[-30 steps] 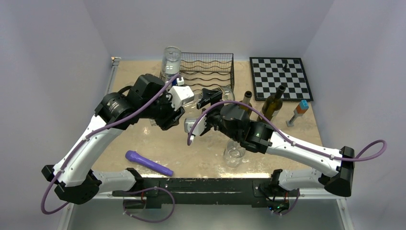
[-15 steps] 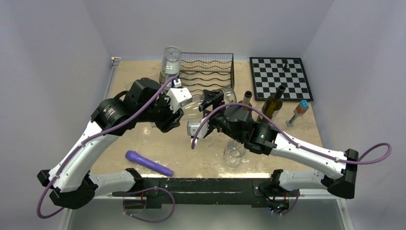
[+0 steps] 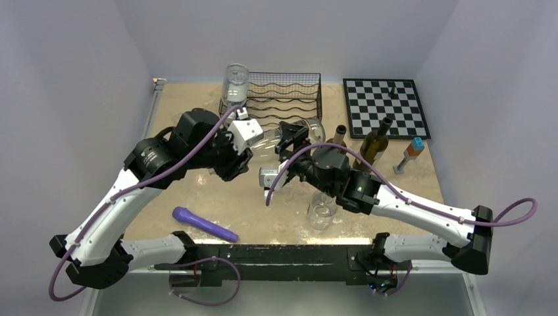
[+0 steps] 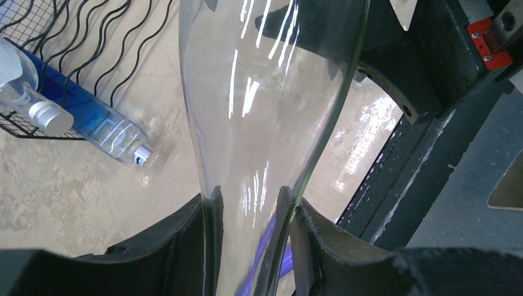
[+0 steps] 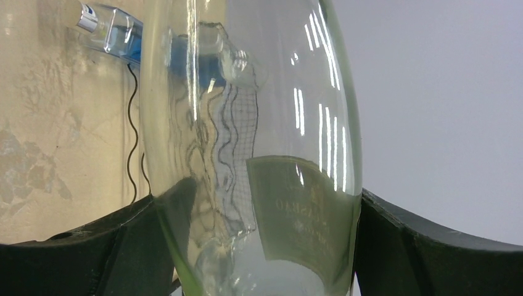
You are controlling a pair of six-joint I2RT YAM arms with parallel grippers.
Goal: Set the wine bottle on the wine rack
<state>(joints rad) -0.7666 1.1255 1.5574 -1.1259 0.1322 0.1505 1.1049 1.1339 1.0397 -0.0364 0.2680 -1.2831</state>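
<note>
A clear glass wine bottle (image 3: 309,129) hangs on its side above the table, just in front of the black wire wine rack (image 3: 287,96). My left gripper (image 3: 254,141) is shut on its narrow neck (image 4: 247,209), black fingers pressed to both sides. My right gripper (image 3: 293,135) is shut on the wide body (image 5: 247,123), jaws spread far apart around the glass and its greenish label. Wavy rack wires (image 4: 92,37) show beyond the bottle in the left wrist view. In the right wrist view the same wavy rack wires (image 5: 132,123) lie past the glass.
A tall clear bottle (image 3: 235,81) stands at the rack's left corner. A blue-labelled plastic bottle (image 4: 86,111) lies by the rack. Two dark bottles (image 3: 375,142), a chessboard (image 3: 387,106) and a blue-orange item (image 3: 412,151) are at the right. A purple stick (image 3: 204,224) and a glass jar (image 3: 321,212) lie nearer the arms.
Both arms have kept the bottle almost where it was. Neither grip has changed.
</note>
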